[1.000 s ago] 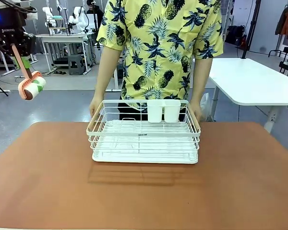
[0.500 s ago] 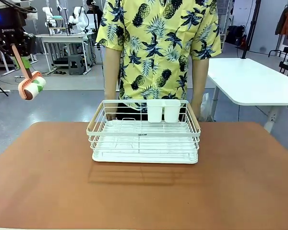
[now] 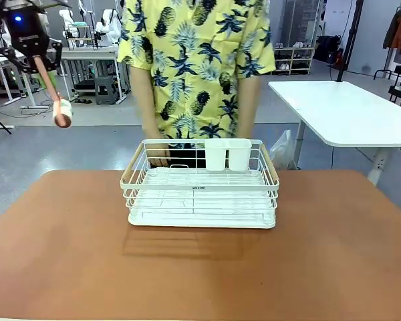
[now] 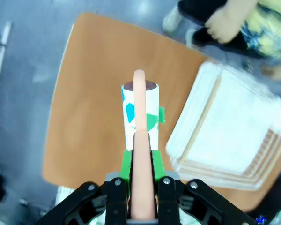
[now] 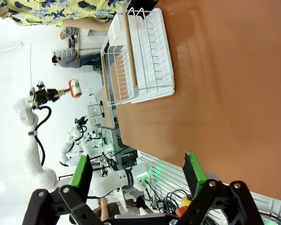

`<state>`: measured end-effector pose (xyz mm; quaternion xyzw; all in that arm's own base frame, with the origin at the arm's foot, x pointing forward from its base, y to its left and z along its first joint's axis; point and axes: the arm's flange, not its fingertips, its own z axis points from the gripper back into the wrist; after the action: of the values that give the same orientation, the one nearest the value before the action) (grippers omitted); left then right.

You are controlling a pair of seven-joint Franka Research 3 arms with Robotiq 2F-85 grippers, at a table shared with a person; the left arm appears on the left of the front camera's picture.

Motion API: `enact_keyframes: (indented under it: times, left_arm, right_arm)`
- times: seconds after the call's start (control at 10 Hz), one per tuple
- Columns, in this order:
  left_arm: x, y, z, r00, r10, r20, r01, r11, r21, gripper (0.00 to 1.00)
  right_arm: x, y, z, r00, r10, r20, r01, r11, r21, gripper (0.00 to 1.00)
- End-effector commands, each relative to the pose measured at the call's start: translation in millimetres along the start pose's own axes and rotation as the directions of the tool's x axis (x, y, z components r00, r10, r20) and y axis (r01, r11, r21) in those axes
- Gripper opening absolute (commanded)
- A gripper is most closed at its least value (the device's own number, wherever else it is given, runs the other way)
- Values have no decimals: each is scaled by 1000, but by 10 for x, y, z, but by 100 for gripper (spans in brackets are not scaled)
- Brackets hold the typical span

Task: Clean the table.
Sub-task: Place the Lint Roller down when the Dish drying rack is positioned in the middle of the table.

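One terracotta table (image 3: 67,254), and on it one white wire dish rack (image 3: 200,194). Two white cups (image 3: 227,155) sit side by side in that rack. One lint roller (image 3: 61,114) up high, one person (image 3: 194,60), one white table (image 3: 347,110) beyond.

Far left, high above floor level: left gripper (image 3: 39,61) clamped on the pinkish handle of a lint roller (image 3: 61,114), roller head hanging down and clear of the bench (image 3: 67,267). Mid-bench, toward the far edge: white wire dish rack (image 3: 200,190) with two white cups (image 3: 228,154) at its far side. Behind it, a person (image 3: 194,60) in a yellow pineapple shirt, one hand (image 3: 158,155) down by the rack's far left corner.
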<state>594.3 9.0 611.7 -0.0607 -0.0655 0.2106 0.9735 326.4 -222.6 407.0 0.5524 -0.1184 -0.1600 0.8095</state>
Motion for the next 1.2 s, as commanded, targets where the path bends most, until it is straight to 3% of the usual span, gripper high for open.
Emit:
enact_keyframes:
  times: [0.0, 0.1, 0.4, 0.6, 0.8, 0.9, 1.1]
  left_arm:
    - [438, -181, -74, 445, 895, 2, -857, 427, -288, 21]
    - [307, -100, -303, 379, 925, -19, -874, 351, -336, 21]
    - [-137, 268, -924, 288, 947, -144, -928, 238, -286, 21]
    - [-320, 403, -1234, 371, 926, -70, -883, 329, -335, 21]
    - [-341, 413, -1664, 420, 908, -5, -860, 396, -321, 21]
    - [-304, 424, -1860, 398, 917, 13, -878, 385, -284, 21]
    - [-333, 482, -2072, 501, 865, 26, -850, 498, -172, 21]
  right_arm:
    - [-24, 35, 8, 1000, -3, -1, 3, 1000, 9, 100]
    - [-24, 35, 8, 1000, -3, -1, 3, 1000, 9, 100]
    - [-24, 35, 8, 1000, -3, -1, 3, 1000, 9, 100]
    - [-24, 35, 8, 1000, -3, -1, 3, 1000, 9, 100]
    - [-24, 35, 8, 1000, -3, -1, 3, 1000, 9, 100]
    - [-24, 35, 8, 1000, -3, -1, 3, 1000, 9, 100]
    - [-24, 35, 8, 1000, -3, -1, 3, 1000, 9, 100]
